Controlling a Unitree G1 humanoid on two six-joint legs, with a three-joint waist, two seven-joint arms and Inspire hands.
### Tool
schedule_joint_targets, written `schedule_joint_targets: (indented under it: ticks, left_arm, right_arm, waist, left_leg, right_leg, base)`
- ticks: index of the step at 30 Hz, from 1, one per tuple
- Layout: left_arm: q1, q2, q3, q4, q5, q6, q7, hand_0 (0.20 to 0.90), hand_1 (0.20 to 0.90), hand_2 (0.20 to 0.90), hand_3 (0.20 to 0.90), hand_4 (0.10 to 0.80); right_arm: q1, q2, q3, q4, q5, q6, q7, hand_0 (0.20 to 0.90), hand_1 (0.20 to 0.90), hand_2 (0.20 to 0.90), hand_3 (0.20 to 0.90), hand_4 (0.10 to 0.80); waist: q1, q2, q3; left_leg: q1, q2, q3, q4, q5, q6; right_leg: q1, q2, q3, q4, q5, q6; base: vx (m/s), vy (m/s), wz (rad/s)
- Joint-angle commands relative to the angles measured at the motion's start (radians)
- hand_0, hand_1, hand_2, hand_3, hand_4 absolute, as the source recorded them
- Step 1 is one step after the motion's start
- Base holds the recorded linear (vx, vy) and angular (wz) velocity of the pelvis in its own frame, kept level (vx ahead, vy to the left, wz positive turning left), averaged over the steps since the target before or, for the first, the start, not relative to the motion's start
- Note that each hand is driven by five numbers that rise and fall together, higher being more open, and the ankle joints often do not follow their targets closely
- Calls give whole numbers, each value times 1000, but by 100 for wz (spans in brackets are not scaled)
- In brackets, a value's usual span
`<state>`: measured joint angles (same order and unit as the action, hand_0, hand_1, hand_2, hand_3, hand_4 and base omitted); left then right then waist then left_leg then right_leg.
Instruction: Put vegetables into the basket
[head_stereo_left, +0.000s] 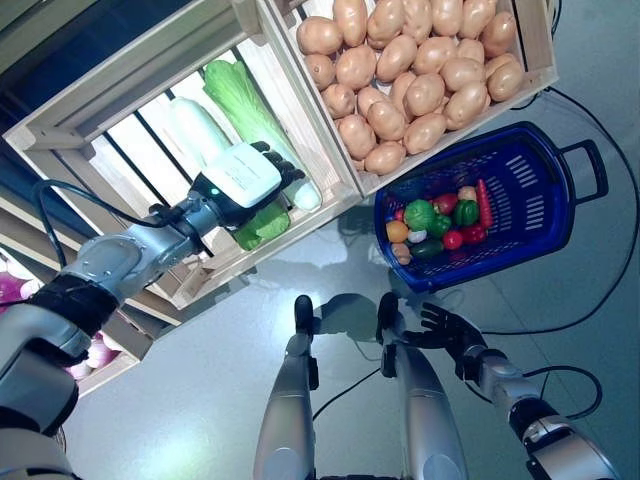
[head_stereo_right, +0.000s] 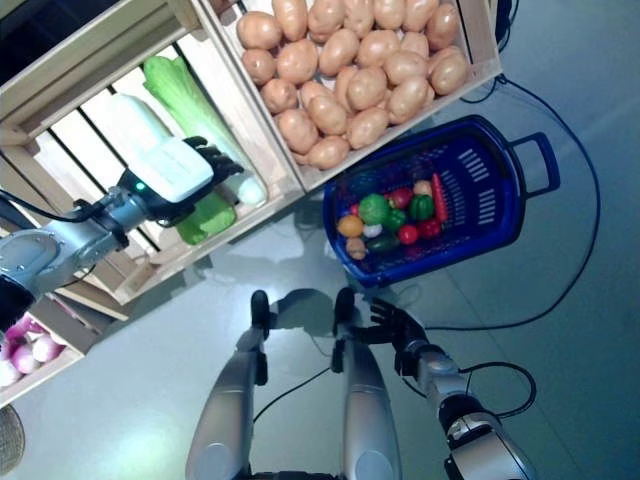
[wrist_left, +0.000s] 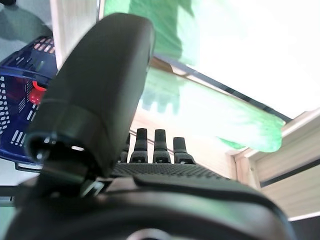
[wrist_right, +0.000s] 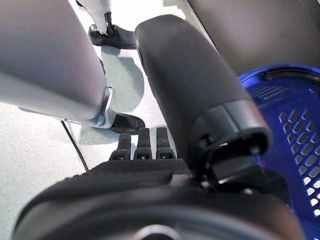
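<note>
While we are reaching our left hand (head_stereo_left: 243, 178) into the wooden crate (head_stereo_left: 130, 125), its fingers are spreading straight beside the long green cabbage (head_stereo_left: 250, 108), holding nothing. Our right hand (head_stereo_left: 447, 331) is hanging relaxed and empty near the blue basket (head_stereo_left: 545, 218) (already holding small vegetables). Next, we judge, comes closing round the cabbage.

A slatted wooden crate (head_stereo_left: 90, 125) stands on the grey floor (head_stereo_left: 230, 330) (pale wood, tilted in the head views). Beside it, another crate holds purple-white bulbs (head_stereo_right: 30, 352).
</note>
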<state>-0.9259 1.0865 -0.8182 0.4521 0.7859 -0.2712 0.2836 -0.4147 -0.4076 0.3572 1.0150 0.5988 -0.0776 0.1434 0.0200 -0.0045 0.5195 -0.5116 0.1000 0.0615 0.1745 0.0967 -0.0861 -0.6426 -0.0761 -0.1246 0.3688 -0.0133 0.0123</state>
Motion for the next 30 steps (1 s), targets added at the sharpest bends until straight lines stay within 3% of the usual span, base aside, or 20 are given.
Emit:
schedule_joint_targets:
  ticks: [1, 19, 24, 27, 30]
  left_arm:
    - [6, 112, 153, -91, -15, -3, 11, 900, 900, 900, 900, 800]
    - [-35, 128, 101, -30, -4, 23, -84, 900, 900, 900, 900, 800]
    - [-54, 115, 94, 25, 19, 56, -18, 900, 900, 900, 900, 800]
    - [-56, 91, 109, 80, 66, 57, 132, 900, 900, 900, 900, 800]
    - [-77, 71, 110, 133, 79, 74, 199, 900, 900, 900, 900, 800]
  right_arm:
    - [72, -64, -41, -58, 49, -41, -18, 900, 900, 900, 900, 800]
    - [54, -59, -33, -98, 77, -52, -31, 900, 900, 900, 900, 800]
    - [52, -57, -29, -109, 88, -53, -45, 900, 900, 900, 900, 800]
    - [51, -52, -24, -116, 94, -56, -49, 900, 900, 900, 900, 800]
    - [43, -48, -16, -123, 100, -60, -59, 900, 900, 900, 900, 800]
  waist:
    - [-8, 25, 0]
    - [-13, 3, 0]
    - [-17, -10, 0]
    - [-18, -23, 0]
    - [-21, -28, 0]
  left_leg:
    - [-107, -21, -8, 135, -36, -20]
    - [-170, -11, -15, 181, -49, -13]
    - [-185, -4, -15, 194, -53, -10]
    - [-194, 0, -16, 199, -52, -10]
    - [-204, 3, -15, 201, -51, -9]
  right_leg:
    - [109, -29, -32, -47, -45, 34]
    - [49, -25, -38, -8, -48, 30]
    - [35, -18, -37, 7, -55, 26]
    - [28, -13, -38, 16, -57, 24]
    - [14, -10, -36, 26, -59, 23]
  base:
    - [49, -20, 1]
    - [17, -7, 3]
    - [0, 0, 0]
    - [0, 0, 0]
    - [0, 0, 0]
